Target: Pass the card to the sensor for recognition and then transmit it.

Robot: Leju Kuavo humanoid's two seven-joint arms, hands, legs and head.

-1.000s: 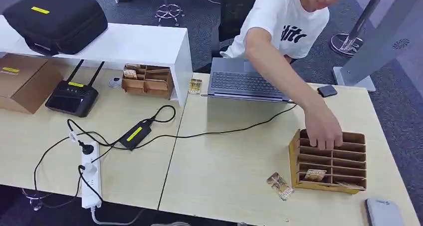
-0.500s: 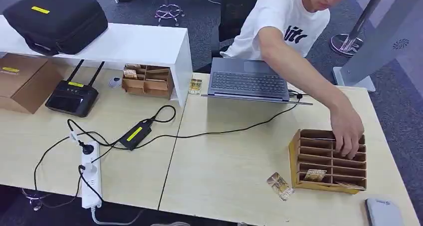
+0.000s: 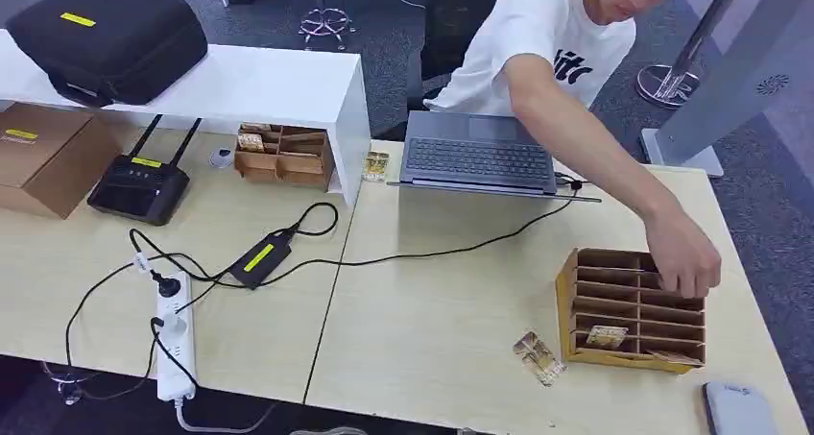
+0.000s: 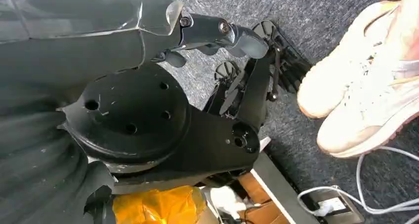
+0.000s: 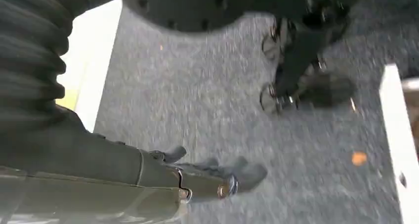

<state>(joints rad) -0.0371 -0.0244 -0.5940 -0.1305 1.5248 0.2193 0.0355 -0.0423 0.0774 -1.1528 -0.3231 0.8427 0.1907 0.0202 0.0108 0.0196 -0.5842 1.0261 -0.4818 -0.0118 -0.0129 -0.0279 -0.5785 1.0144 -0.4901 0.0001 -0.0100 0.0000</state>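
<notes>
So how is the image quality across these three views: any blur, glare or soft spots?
Head view: evenly lit and sharp, soft shadows only, the person's hand at the card rack barely smeared. Left wrist view: crisp, with a bright sheen on the left hand. Right wrist view: blurred throughout, carpet smeared, the right hand soft-edged, a washed-out bright strip beside the arm.
</notes>
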